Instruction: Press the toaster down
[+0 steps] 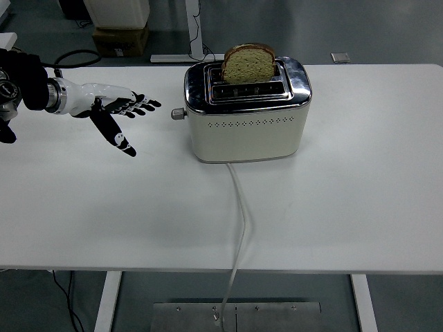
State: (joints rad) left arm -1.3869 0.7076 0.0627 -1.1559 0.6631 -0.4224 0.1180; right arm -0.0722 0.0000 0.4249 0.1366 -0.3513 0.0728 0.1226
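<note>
The toaster [247,111] stands at the back middle of the bench [346,207], bread [248,64] upright in its slot, its lever [178,114] jutting from the left end. The left hand [114,111] hovers near that lever, fingers [142,105] spread and empty. The lever likely resists stiffly, so press straight down on the knob; the heavy body should stay put.

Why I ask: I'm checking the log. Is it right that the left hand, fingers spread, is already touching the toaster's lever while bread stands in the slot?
Not quite: in the head view the left hand is short of the lever, not touching. Fingers spread, bread in the toaster: correct.
</note>
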